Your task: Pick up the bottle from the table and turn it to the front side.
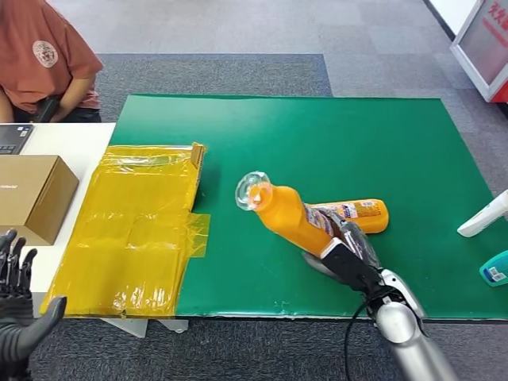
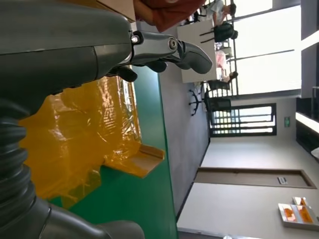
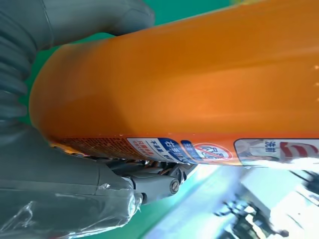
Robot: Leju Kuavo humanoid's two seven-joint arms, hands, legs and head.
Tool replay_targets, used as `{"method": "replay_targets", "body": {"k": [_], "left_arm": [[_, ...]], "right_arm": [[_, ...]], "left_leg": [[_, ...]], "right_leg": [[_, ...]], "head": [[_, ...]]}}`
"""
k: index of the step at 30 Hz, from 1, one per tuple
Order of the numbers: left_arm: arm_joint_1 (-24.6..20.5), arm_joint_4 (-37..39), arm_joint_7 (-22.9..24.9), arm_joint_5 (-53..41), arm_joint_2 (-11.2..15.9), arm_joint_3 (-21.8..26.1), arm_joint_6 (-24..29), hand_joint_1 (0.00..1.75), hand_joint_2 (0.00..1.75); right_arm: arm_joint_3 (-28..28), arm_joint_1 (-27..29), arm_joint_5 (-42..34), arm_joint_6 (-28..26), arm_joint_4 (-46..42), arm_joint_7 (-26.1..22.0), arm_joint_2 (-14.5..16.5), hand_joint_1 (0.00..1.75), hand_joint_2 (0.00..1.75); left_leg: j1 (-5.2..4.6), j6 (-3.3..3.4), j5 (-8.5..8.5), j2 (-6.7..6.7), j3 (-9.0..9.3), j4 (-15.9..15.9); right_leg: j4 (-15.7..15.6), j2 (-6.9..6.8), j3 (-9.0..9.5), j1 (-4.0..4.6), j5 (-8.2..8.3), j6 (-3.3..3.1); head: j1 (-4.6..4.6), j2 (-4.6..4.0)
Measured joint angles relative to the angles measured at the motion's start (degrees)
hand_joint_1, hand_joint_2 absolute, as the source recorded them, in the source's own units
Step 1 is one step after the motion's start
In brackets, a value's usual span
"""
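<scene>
green mat (image 1: 359, 135), tilted orange bottle (image 1: 287, 213) in right hand (image 1: 350, 254)

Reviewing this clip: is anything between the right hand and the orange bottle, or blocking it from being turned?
Nothing visible stands between them: the right hand already grips the orange bottle, lifted at a tilt over the green mat. A second orange bottle lies just behind it.

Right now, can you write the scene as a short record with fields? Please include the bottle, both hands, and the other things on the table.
bottle: orange bottle, clear cap, tilted, cap end raised toward the yellow-taped cardboard
right hand: right hand grips the bottle's lower end
left hand: left hand holds nothing, fingers apart, near the table's left corner
second bottle: orange, lying flat behind the held one
green mat: green mat covers the table
yellow-taped cardboard: flat on the mat's left edge
cardboard box: cardboard box at far left
person: seated behind the table
</scene>
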Motion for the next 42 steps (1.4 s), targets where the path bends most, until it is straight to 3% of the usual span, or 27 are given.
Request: {"method": "replay_targets", "body": {"k": [5, 10, 20, 31, 42], "left_arm": [[-7.5, 4.0, 1.7, 0.5, 1.8, -7.3, 9.6, 0.00, 1.75], [-15.1, 9.2, 3.4, 5.2, 3.1, -13.6, 12.1, 0.00, 1.75], [-24.6, 16.8, 6.5, 11.9, 4.5, -21.9, 9.4, 0.00, 1.75], [-34.3, 24.2, 11.8, 16.4, 4.5, -38.3, 5.1, 0.00, 1.75], [-38.1, 27.5, 13.3, 16.9, 4.6, -42.9, 5.2, 0.00, 1.75]], "right_arm": [[1.0, -3.9, -2.5, -1.0, 0.7, -1.1, 3.9, 1.75, 1.75], [3.4, -7.1, -5.6, -1.8, 2.0, -2.3, 7.3, 1.75, 1.75], [8.0, -11.4, -8.4, -2.5, 5.3, -2.7, 10.2, 1.75, 1.75], [13.0, -16.1, -7.5, -4.6, 11.3, -3.8, 12.4, 1.75, 1.75], [14.8, -17.2, -6.7, -5.5, 14.0, -4.4, 13.0, 1.75, 1.75]], "left_leg": [[0.00, -0.01, 0.12, 0.00, -0.01, 0.0], [0.00, -0.05, 0.20, 0.00, -0.03, 0.0], [0.00, -0.04, 0.25, 0.00, -0.12, 0.0], [-0.01, -0.02, 0.27, -0.01, -0.13, 0.0], [0.00, -0.02, 0.27, -0.01, -0.17, 0.0]], "right_leg": [[0.0, 0.00, 0.00, 0.00, 0.10, -0.02], [0.0, 0.00, -0.03, 0.00, 0.19, -0.03], [0.0, -0.01, -0.12, 0.00, 0.21, 0.00], [0.0, 0.00, -0.13, 0.00, 0.24, 0.03], [0.1, 0.00, -0.15, 0.00, 0.24, 0.04]], "head": [[0.00, 0.00], [-0.01, 0.00], [0.00, 0.00], [0.00, 0.00], [0.00, 0.00]]}}
